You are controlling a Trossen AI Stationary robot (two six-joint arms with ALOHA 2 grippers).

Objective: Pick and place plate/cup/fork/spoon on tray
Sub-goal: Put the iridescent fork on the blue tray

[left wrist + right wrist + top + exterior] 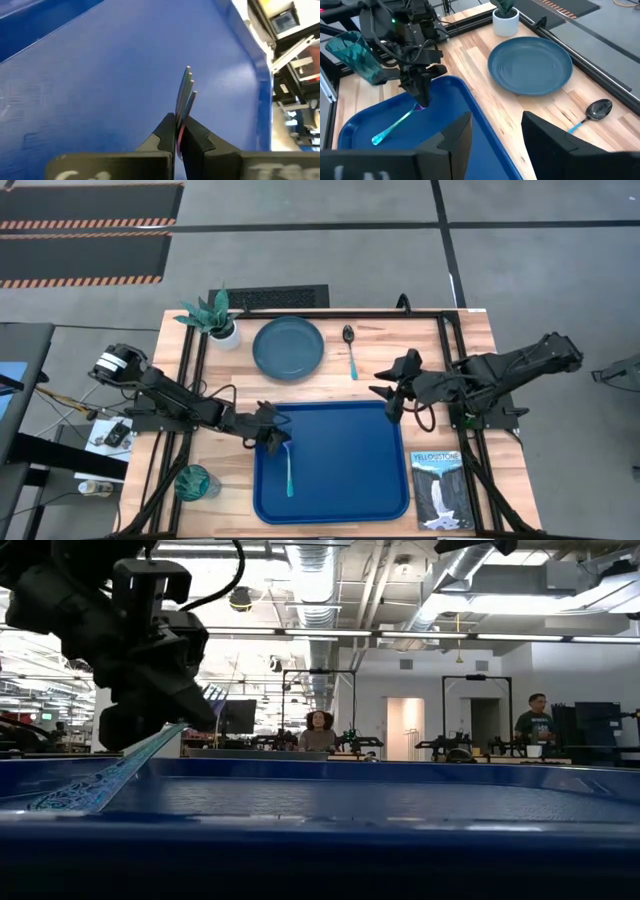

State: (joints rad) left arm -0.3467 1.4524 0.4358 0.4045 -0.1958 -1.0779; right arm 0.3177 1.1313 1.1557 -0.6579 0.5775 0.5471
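Observation:
The blue tray (340,430) lies at the table's near middle. My left gripper (273,440) is over the tray's far left corner, shut on the fork (290,475), whose light blue handle slants down toward the near edge. My right gripper (394,394) is open and empty, above the table off the tray's far right corner. The teal-blue plate (288,347) and the spoon (350,352) lie on the wood beyond the tray. The teal-green cup (195,482) stands left of the tray. My left gripper pinches the fork between its two fingers near its tine end; the tines (188,82) stick out past the fingertips (167,127). The fingers come from above and from the table's left, slanting down. The fork slants down from the hold, its handle's free end (376,139) on the tray floor.
A white pot with a teal plant (222,325) stands at the far left by the plate. A book with a waterfall cover (437,488) lies right of the tray. Black frame rails (190,380) run along both table sides. People show far off in the room behind.

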